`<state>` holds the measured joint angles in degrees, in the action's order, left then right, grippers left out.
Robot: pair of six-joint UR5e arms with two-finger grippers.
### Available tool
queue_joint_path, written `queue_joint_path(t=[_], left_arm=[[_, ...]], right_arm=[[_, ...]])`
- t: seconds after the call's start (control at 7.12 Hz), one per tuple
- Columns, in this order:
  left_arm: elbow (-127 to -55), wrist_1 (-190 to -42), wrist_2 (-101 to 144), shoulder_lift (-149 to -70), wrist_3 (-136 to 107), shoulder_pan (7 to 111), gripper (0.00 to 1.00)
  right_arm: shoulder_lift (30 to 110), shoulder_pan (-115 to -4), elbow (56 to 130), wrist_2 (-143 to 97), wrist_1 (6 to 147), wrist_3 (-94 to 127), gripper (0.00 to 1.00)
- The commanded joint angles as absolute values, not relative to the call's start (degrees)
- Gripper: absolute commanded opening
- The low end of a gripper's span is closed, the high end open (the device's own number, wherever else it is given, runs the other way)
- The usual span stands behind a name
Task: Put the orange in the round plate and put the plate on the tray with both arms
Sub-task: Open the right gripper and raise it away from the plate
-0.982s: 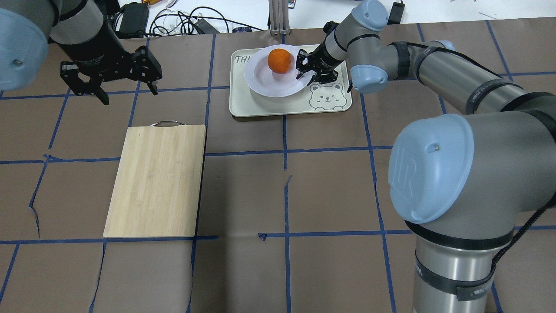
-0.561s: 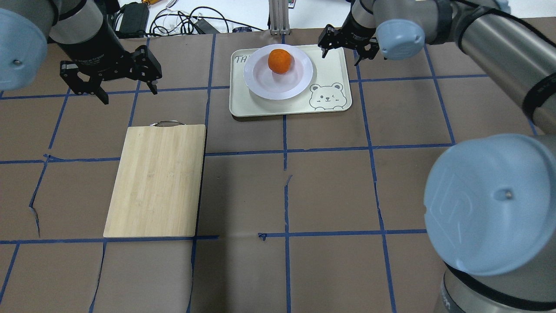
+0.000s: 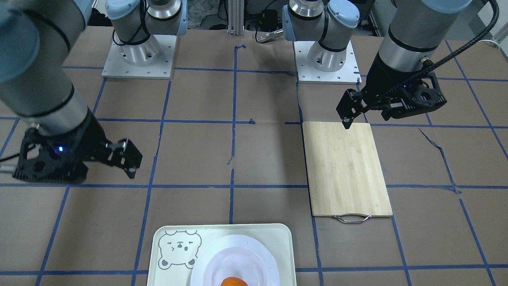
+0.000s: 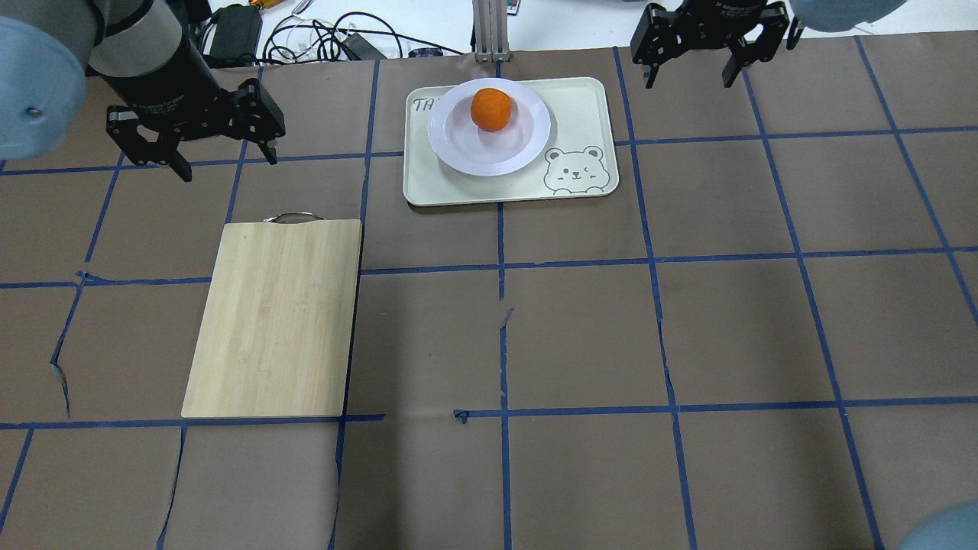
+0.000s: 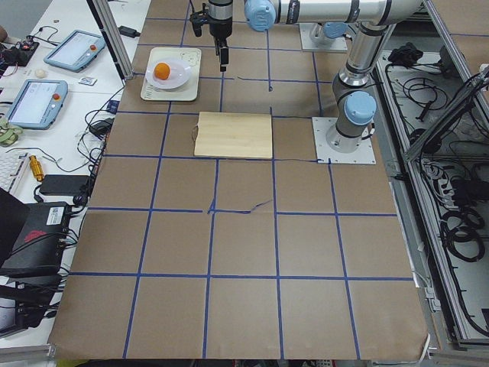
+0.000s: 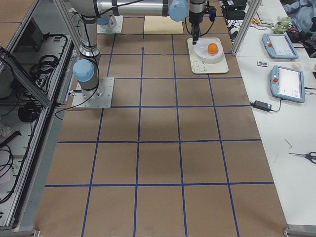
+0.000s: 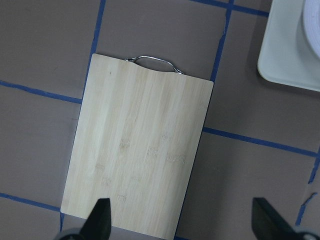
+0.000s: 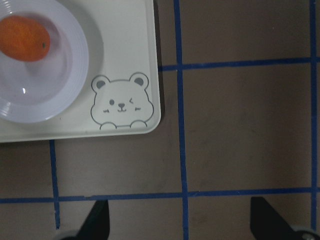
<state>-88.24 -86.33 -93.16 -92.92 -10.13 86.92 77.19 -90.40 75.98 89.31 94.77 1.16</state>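
Hovering wide open, right pincer (image 4: 689,75), left pincer (image 4: 228,165)

Silver-grey arms (image 3: 47,91), light-blue joint caps (image 3: 343,14), black cable (image 3: 468,41)

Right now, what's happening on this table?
Nobody is holding anything. The orange sits in the round plate, and the plate sits on the tray with the bear face. Both grippers are open and empty: the left gripper hovers near the cutting board, the right gripper beside the tray. The job looks done.
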Motion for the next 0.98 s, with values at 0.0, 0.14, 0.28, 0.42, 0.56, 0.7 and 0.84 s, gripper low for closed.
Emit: queue_joint_path(t=[0.0, 0.14, 0.28, 0.42, 0.56, 0.7, 0.84], left_arm=[[-88.2, -86.3, -93.2, -93.0, -10.1, 86.9, 1.0], [-88.2, -86.3, -93.1, -93.0, -10.2, 86.9, 1.0], [-88.2, -86.3, -93.2, -93.0, -10.1, 86.9, 1.0], [-88.2, -86.3, -93.1, -93.0, -10.2, 86.9, 1.0], [-88.2, -86.3, -93.2, -93.0, -10.1, 86.9, 1.0], [-88.2, -86.3, -93.1, -93.0, -10.1, 86.9, 1.0], [-88.2, -86.3, -93.2, -92.9, -10.2, 86.9, 1.0]], right_arm=[[80.2, -90.2, 77.6, 89.7, 93.2, 0.3, 1.0], [80.3, -90.3, 77.7, 89.4, 93.0, 0.2, 1.0], [80.3, -90.4, 77.7, 89.7, 93.0, 0.1, 1.0], [80.3, -90.5, 77.8, 89.7, 92.9, 0.2, 1.0], [80.3, -90.6, 78.0, 89.6, 92.9, 0.4, 1.0], [80.6, -90.5, 79.6, 89.3, 93.1, 0.6, 1.0], [81.2, -90.5, 80.5, 89.4, 93.8, 0.7, 1.0]])
